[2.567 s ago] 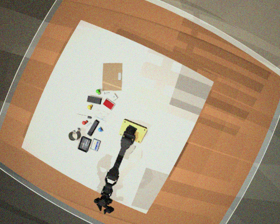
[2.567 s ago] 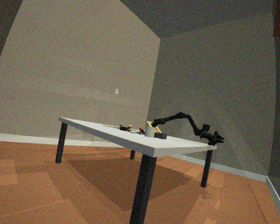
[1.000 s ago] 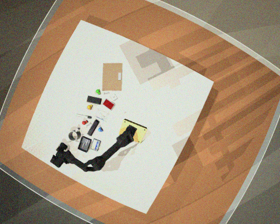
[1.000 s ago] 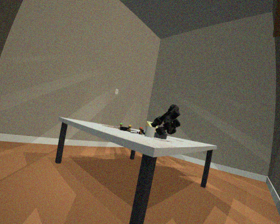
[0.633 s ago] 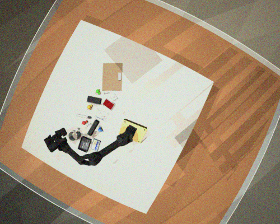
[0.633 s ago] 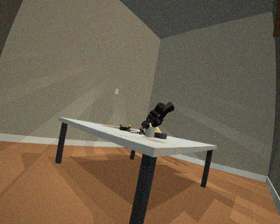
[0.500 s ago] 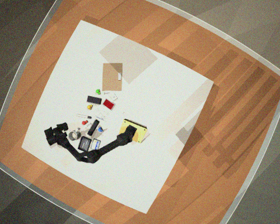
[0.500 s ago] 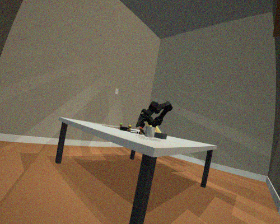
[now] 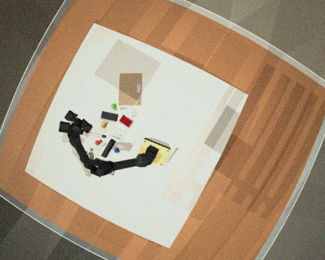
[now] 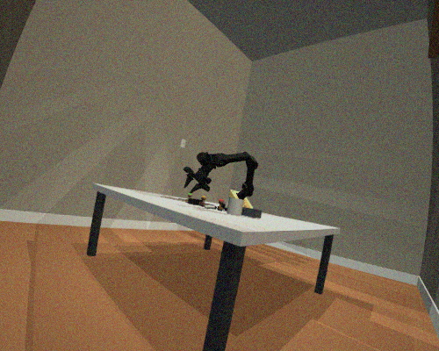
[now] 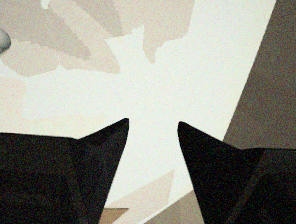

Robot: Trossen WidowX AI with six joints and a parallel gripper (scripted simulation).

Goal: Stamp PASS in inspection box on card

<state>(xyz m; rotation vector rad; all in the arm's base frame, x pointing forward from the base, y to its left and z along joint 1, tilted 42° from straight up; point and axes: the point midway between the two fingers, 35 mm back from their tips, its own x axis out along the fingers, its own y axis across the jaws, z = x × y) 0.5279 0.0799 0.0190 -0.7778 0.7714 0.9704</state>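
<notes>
Top view: we have the jaws (image 9: 67,121) (image 10: 188,189) empty, partly spread, above the bench (image 9: 184,114) (image 10: 170,211) (image 11: 150,95) toward its left edge. Round-knobbed stamps (image 9: 114,106) (image 10: 203,199) lie near the rectangular red pad (image 9: 126,121); we can't tell which is PASS.

Red pad (image 9: 126,121) — just beside the dark block (image 9: 109,116)

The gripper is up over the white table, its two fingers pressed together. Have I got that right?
Not the fingers: the wrist view shows the gripper with its two fingers apart and nothing between them. It is up over the white table.
</notes>
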